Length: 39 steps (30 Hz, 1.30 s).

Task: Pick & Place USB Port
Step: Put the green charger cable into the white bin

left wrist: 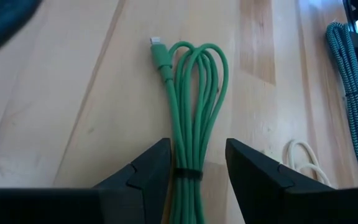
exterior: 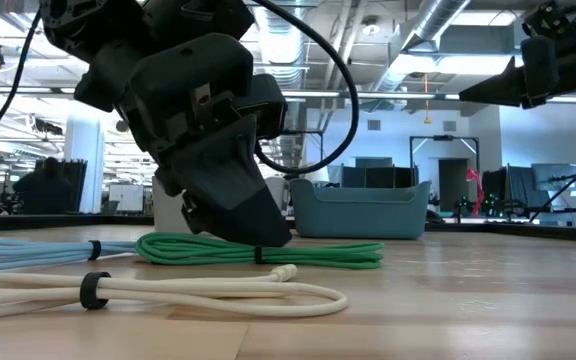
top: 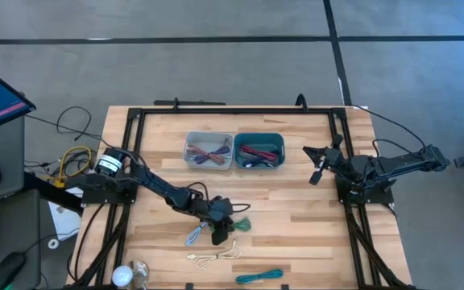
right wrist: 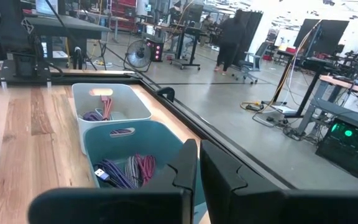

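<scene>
Left gripper [left wrist: 196,165] low over table, fingers open astride green cable [left wrist: 194,93] at its tie, set to clamp. Right gripper [right wrist: 197,163] shut, empty, waiting by teal bin [right wrist: 114,146].

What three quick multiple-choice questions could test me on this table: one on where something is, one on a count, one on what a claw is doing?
1. Where does the left gripper sit?
A. Inside the teal bin
B. Down over the green cable, one finger on each side
C. Raised beside the white bin

2. How many bins stand at the far side of the table?
A. One
B. Two
C. Four

3. How are the right gripper's fingers?
A. Shut, holding nothing
B. Shut on a pink cable
C. Wide open over the cream cable

Answers:
1 B: the left wrist view shows the green cable running between its open fingers.
2 B: the high view shows a white bin and a teal bin side by side.
3 A: the right gripper has its fingers together with nothing between them, raised near the bins.
</scene>
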{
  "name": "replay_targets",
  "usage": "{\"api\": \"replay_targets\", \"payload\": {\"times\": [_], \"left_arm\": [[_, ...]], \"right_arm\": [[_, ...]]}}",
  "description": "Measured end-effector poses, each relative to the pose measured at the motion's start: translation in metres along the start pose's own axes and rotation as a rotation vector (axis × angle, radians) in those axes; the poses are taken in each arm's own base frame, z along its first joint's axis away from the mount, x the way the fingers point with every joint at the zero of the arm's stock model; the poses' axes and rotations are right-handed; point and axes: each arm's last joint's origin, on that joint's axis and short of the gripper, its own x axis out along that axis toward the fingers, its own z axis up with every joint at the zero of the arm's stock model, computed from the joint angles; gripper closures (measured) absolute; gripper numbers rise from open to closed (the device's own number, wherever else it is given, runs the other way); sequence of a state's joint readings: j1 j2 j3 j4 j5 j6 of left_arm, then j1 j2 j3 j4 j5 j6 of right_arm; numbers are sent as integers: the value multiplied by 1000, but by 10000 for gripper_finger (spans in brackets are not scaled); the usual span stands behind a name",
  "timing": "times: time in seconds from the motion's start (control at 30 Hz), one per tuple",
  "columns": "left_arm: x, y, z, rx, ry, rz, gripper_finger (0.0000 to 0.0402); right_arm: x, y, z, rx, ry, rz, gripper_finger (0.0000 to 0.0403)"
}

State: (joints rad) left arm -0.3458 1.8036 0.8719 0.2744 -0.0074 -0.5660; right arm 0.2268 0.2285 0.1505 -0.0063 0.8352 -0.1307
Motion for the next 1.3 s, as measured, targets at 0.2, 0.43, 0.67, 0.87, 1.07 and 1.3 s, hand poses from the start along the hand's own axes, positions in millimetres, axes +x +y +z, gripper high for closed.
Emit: {"api": "replay_targets", "payload": {"times": [0.2, 0.43, 0.67, 0.87, 1.07, 1.3], "left_arm": [[1, 1, 0, 10, -10, 8, 256], [1, 3, 0, 7, -20, 31, 334], [1, 2, 1, 26, -39, 31, 384], [-4, -2, 10, 129, -102, 3, 390], [-27, -4, 30, 221, -184, 15, 392], [-75, -2, 55, 340, -250, 126, 392]], "right_arm": [[0, 0, 0, 0, 0, 0, 390], [0, 0, 0, 1, -1, 0, 390], [0, 0, 0, 1, -1, 0, 390], [0, 0, 0, 0, 0, 0, 390], [0, 0, 0, 3, -3, 0, 390], [0, 0, 0, 3, -3, 0, 390]]}}
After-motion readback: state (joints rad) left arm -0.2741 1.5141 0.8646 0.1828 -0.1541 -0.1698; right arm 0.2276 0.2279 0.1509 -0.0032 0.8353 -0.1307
